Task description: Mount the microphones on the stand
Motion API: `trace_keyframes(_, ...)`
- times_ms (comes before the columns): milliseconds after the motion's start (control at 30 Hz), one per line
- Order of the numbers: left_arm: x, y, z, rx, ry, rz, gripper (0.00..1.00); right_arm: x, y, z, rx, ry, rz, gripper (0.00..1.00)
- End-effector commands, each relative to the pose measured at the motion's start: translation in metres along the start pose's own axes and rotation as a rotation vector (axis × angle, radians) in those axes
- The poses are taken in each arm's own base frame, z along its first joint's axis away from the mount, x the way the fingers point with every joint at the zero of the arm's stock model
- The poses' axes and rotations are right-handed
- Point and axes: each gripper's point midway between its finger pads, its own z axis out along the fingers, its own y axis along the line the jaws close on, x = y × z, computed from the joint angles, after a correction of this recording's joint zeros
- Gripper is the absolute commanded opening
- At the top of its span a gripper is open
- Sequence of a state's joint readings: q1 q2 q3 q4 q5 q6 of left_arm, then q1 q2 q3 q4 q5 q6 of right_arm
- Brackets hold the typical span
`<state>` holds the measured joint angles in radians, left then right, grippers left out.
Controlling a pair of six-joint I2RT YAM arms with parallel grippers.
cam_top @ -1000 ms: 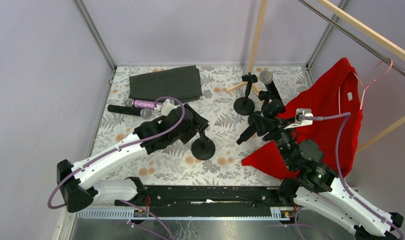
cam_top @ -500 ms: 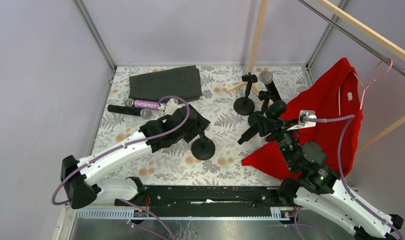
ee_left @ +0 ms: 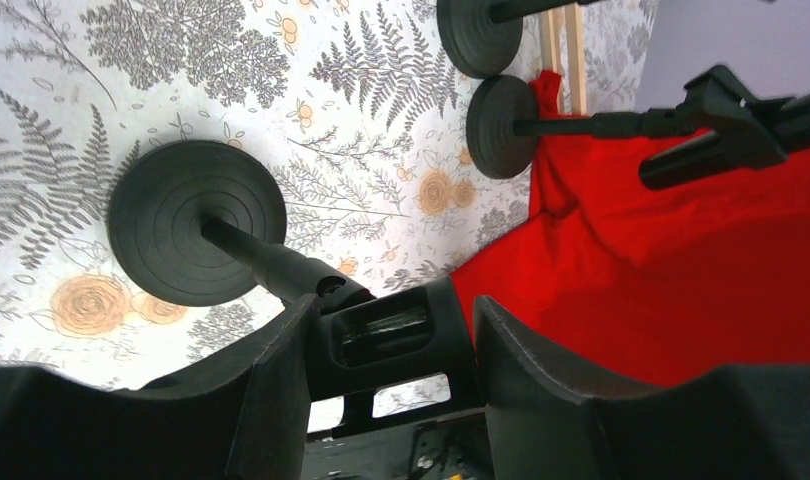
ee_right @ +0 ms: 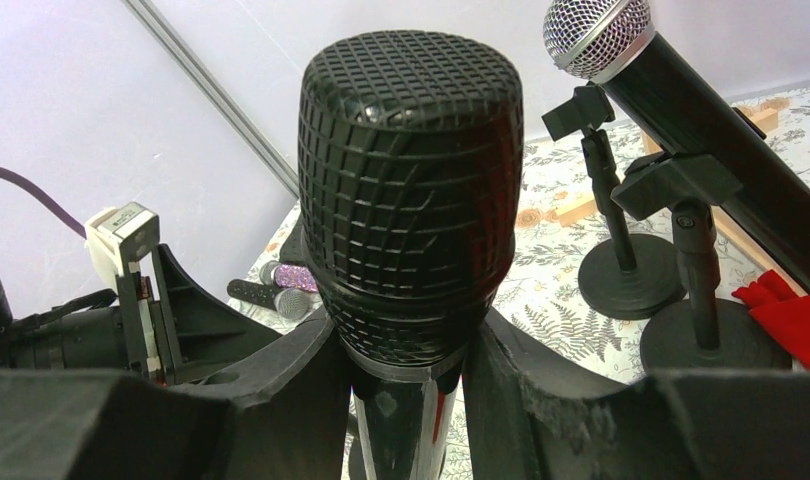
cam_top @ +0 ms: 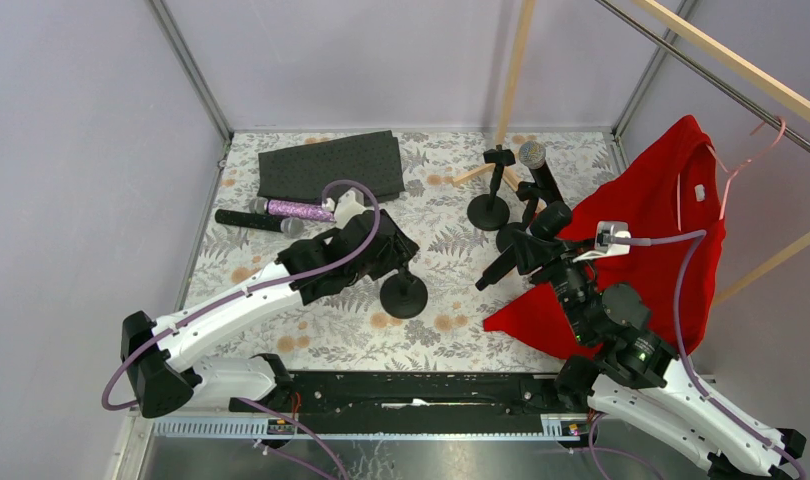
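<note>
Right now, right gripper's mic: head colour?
The mic head is black; clearest in the right wrist view.

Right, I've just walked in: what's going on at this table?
The right tool is clamped on a black-headed microphone. The left tool straddles the clip atop a round-based stand; whether it grips firmly is unclear. A silver-headed microphone sits clipped in a back stand. A purple microphone and a plain black microphone lie on the table.

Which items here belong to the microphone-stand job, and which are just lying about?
Job: black-headed microphone, mounted microphone, purple microphone, black microphone, near stand, empty stand, occupied stand.
Lying about: black mat, red garment, pink hanger, wooden strips.
</note>
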<state>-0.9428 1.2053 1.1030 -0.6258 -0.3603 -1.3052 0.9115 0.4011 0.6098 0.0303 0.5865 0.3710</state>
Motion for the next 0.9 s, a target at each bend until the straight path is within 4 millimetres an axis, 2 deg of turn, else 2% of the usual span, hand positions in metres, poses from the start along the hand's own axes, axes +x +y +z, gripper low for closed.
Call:
trace_keyframes(0, -0.021, -0.015, -0.014, 0.045, -0.066, 0.18, 0.39, -0.012, -0.002, -0.001, 0.016, -0.043, 0.03, 0.01)
trace_keyframes(100, -0.019, -0.025, -0.016, 0.081, -0.041, 0.298, 0.39, -0.012, -0.002, -0.002, 0.015, -0.043, 0.03, 0.01)
trace_keyframes(267, -0.003, -0.045, -0.022, 0.216, 0.045, 0.446, 0.39, -0.015, -0.003, -0.003, 0.017, -0.046, 0.025, 0.01)
trace_keyframes(467, 0.025, -0.084, -0.049, 0.498, 0.184, 0.542, 0.39, -0.018, -0.005, -0.005, 0.023, -0.053, 0.019, 0.01)
trace_keyframes(567, 0.039, -0.097, -0.057, 0.589, 0.265, 0.574, 0.38, -0.019, -0.006, -0.007, 0.025, -0.053, 0.021, 0.01)
trace_keyframes(700, 0.059, -0.102, -0.057, 0.644, 0.376, 0.621, 0.3, -0.02, -0.006, -0.009, 0.024, -0.055, 0.031, 0.01)
trace_keyframes(867, 0.07, -0.085, -0.04, 0.56, 0.457, 0.707, 0.26, -0.02, -0.013, -0.015, 0.039, -0.041, 0.022, 0.01)
